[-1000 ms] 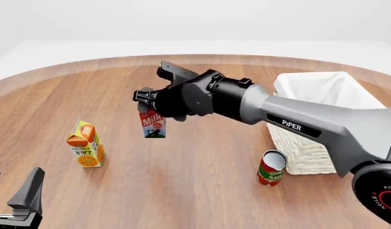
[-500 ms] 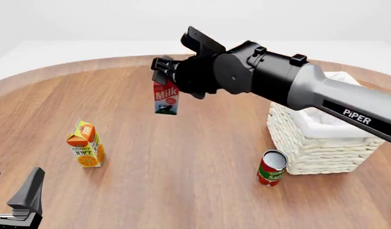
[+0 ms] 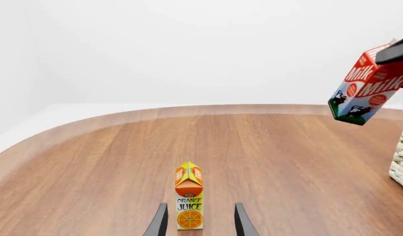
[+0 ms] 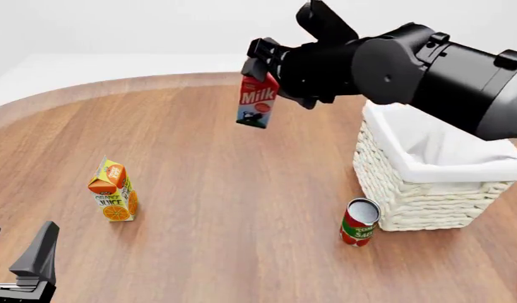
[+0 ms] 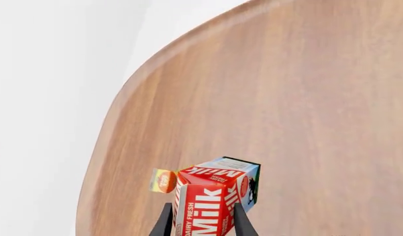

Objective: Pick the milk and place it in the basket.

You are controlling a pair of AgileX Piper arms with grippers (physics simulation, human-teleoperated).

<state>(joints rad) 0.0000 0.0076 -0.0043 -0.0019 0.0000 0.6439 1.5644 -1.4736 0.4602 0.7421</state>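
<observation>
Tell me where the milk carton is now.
In the front view, the milk hangs in the air above the table, held by the right gripper, left of the basket.

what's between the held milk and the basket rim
Nothing; in the front view only bare table shows between the milk, held in the right claw, and the basket.

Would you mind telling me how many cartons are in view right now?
2. The milk hangs in the air, held by the right gripper left of the basket. The juice carton stands on the table's left side. None seems hidden.
</observation>
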